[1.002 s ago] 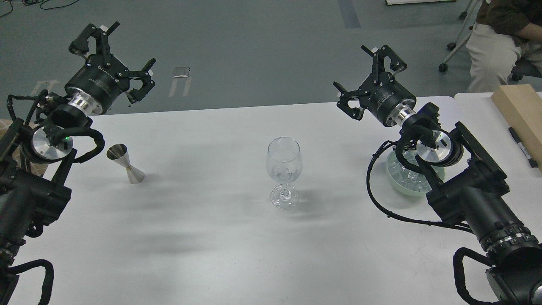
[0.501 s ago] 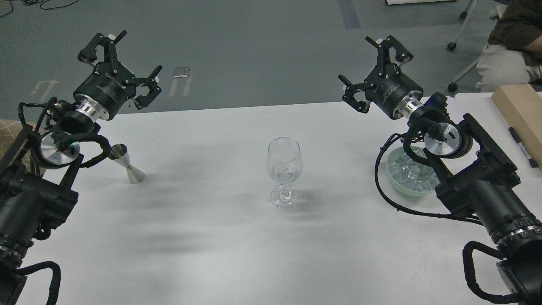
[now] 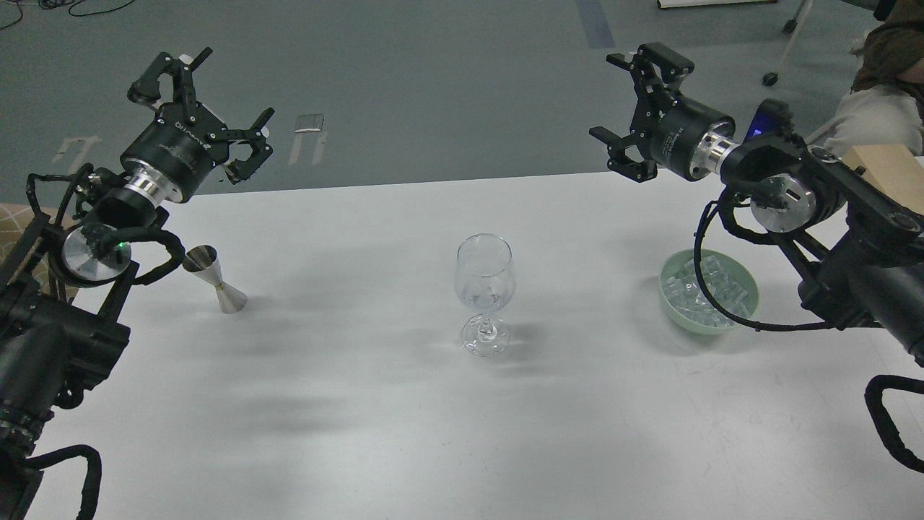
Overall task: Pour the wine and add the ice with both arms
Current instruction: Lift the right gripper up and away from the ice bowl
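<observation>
The ice [image 3: 709,290], a heap of small clear cubes, fills a pale green bowl [image 3: 748,278] at the right of the white tabletop [image 3: 375,412]. A black cable loop from the right arm crosses the bowl's rim. An upright wine glass [image 3: 484,292] stands at centre; a steel jigger [image 3: 214,288] stands far left. The left hand [image 3: 202,101] and right hand [image 3: 635,108] hang released, fingers spread, holding nothing.

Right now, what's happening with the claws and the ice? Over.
Left gripper open, raised, empty. Right gripper open, raised, empty. Ice in green bowl; wine glass upright mid-table. Nothing between them.
</observation>
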You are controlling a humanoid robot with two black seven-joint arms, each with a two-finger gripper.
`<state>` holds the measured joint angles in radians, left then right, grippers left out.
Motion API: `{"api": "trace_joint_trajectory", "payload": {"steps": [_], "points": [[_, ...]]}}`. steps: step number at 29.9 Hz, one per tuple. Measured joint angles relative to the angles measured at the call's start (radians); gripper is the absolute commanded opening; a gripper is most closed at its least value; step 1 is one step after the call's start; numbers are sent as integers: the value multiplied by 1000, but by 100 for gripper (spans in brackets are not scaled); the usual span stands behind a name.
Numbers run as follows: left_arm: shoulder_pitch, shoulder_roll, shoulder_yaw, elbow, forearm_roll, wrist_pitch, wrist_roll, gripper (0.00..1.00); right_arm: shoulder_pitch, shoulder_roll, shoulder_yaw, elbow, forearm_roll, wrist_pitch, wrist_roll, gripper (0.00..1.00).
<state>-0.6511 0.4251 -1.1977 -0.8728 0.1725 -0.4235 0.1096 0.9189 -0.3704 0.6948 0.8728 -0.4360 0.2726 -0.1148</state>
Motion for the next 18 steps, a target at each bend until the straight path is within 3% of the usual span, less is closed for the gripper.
{"api": "trace_joint_trajectory", "payload": {"steps": [9,13,18], "points": [[-2,0,-3,0,-3,3,0,98,207,-92,-393,11,-156,-11,-3,100],[-5,5,0,0,1,7,0,97,259,-107,-432,14,-249,-12,-20,100],[-5,7,1,0,5,4,-11,98,289,-163,-439,58,-276,2,-77,100]]}}
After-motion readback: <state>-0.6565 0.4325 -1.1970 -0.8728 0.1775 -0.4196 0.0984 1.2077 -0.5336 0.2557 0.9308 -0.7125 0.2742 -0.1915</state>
